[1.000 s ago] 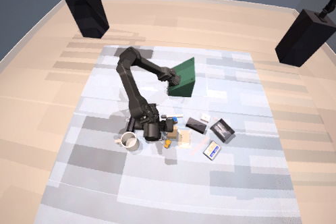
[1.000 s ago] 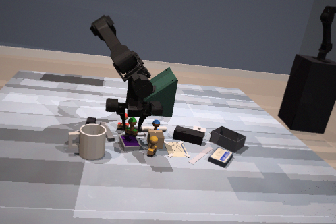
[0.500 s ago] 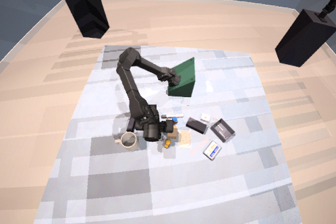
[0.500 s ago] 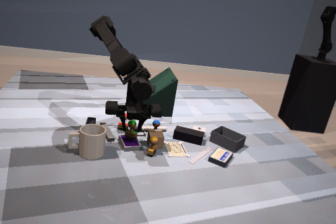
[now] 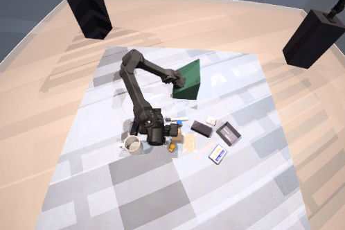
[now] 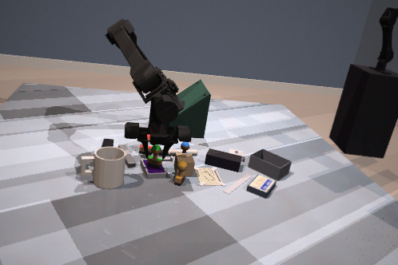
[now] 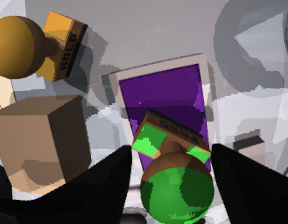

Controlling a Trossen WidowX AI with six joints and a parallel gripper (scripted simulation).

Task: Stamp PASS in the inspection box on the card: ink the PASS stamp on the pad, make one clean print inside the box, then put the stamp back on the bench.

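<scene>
The ink pad [image 6: 153,171] [image 7: 163,94], a pale-rimmed tray with a purple face, serves as the landmark. Its rim is raised on all sides; in the wrist view the face is uncovered toward the upper edge and overlapped by the stamp toward the lower. The bench [image 5: 149,192] [image 6: 140,226] extends on the pad's near side in the exterior view, a stretch of its surface lying between the pad and the bench's far-off edges.

Around the pad, in the exterior view: the mug [image 5: 133,145] [image 6: 109,168] stands to the left; the tan block [image 5: 178,136] [image 6: 185,164] [image 7: 42,140] stands just beside it on the right, with the orange HOLD stamp [image 5: 172,147] [image 6: 181,172] [image 7: 42,47] in front of the block. Beyond the block, farther right of the pad, lies the card [image 5: 189,143] [image 6: 208,176]. The block and HOLD stamp thus stand between pad and card.

The gripper [image 6: 157,156] [image 7: 171,152] is closed on the green-knobbed PASS stamp [image 6: 155,156] [image 7: 177,187], which is between its fingertips, over the pad; whether stamp and pad touch cannot be told.
</scene>
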